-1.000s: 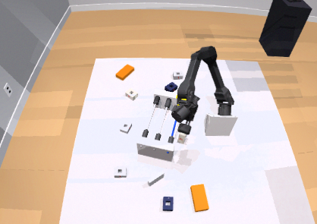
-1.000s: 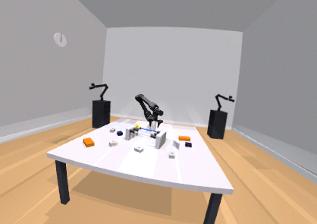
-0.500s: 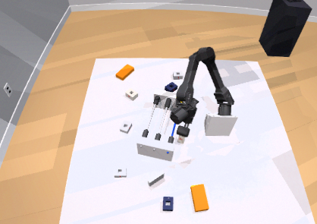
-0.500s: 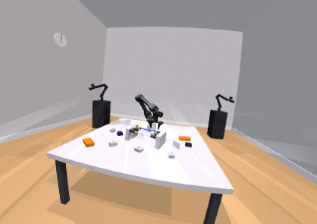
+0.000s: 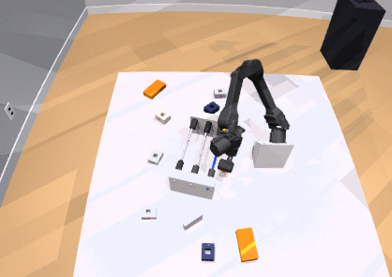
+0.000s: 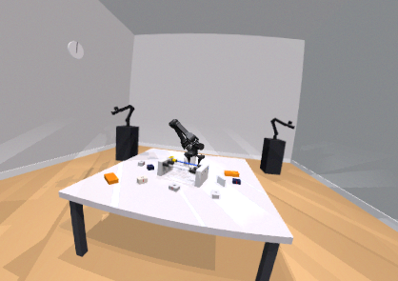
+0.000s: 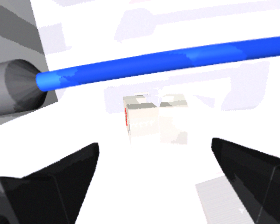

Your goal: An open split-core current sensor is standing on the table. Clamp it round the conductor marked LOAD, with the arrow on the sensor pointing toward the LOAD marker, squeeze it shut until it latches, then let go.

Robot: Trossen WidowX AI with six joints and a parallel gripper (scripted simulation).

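Note:
The open sensor (image 7: 158,122) (image 5: 223,174) is a small cream block standing on the table beside the blue conductor (image 7: 141,64) (image 5: 215,161) (image 6: 187,163). In the wrist view two upper parts show with a narrow gap between them, and a red mark is on its left side; the arrow's direction cannot be read. The conductor runs past it, not through it. A bit of the yellow LOAD marker (image 5: 225,130) (image 6: 172,158) shows beside the arm. My gripper (image 7: 155,145) is open and empty, its fingertips to the left and right of the sensor, short of it in the wrist view.
The conductor's rack has a grey front panel (image 5: 192,187) (image 6: 202,174) and two pale conductors beyond the blue one. Small grey, cream and navy blocks, two orange blocks (image 5: 155,89) (image 5: 247,244) and a thin grey plate (image 5: 192,222) lie around it.

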